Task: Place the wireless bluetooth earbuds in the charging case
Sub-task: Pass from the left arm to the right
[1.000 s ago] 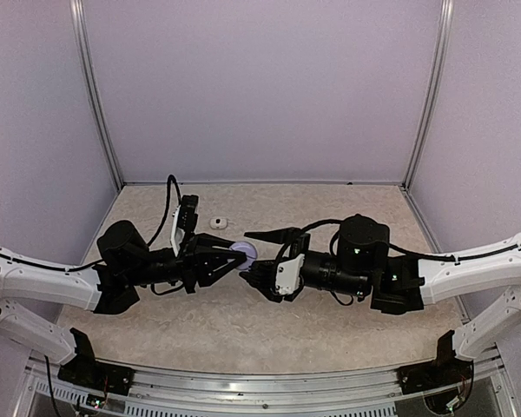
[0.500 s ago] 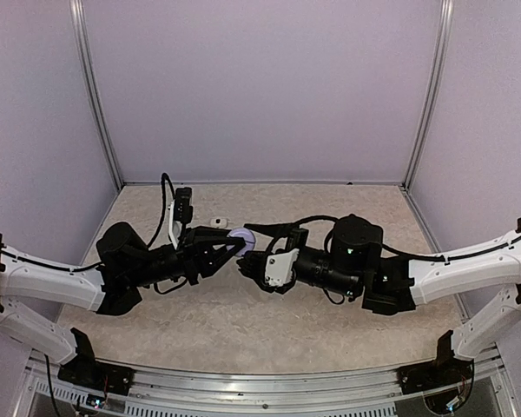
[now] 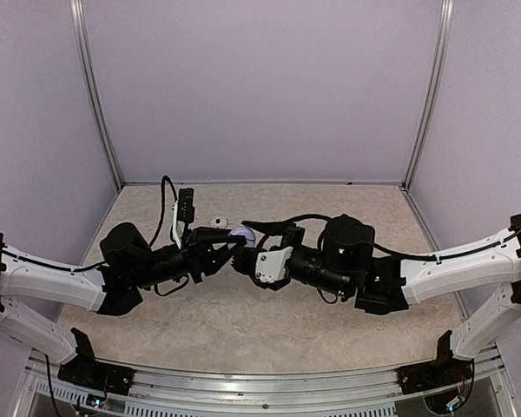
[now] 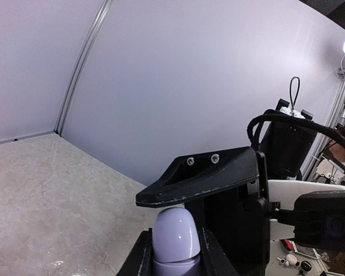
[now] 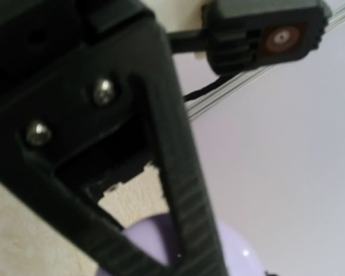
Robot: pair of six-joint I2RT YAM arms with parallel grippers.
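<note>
Above the beige tabletop, the left claw pinches the lilac charging case. The right claw straddles its top, grip not clear. Handing it to the right claw seems the step in hand; next, the right claw closes and the left lets go.

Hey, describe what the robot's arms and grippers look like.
The left arm and right arm are white tubes with bulky black joints. The left gripper and right gripper are black and angular, with silver screws. Black cables loop over the wrists.

right tool moved left to the lilac case, jaws narrowing, left tool shifted slightly
</note>
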